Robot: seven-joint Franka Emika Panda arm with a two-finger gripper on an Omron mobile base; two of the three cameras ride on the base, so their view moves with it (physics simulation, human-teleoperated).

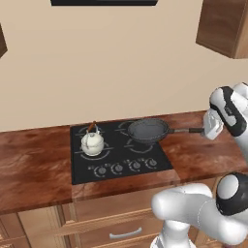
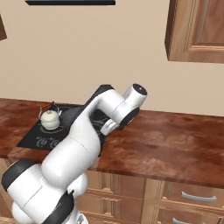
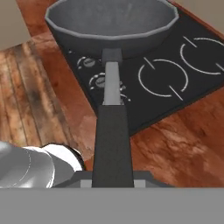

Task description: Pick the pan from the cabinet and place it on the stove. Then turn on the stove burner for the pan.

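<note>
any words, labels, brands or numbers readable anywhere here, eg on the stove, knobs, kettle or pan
No readable text anywhere.
Stove: thin ring marks for burners, no letters or numbers.
Knobs: faint marks around them, too small and blurred to read.
Kettle: plain white, no label.
Pan: plain dark grey, no brand; its handle, held in the gripper, is bare too.
</note>
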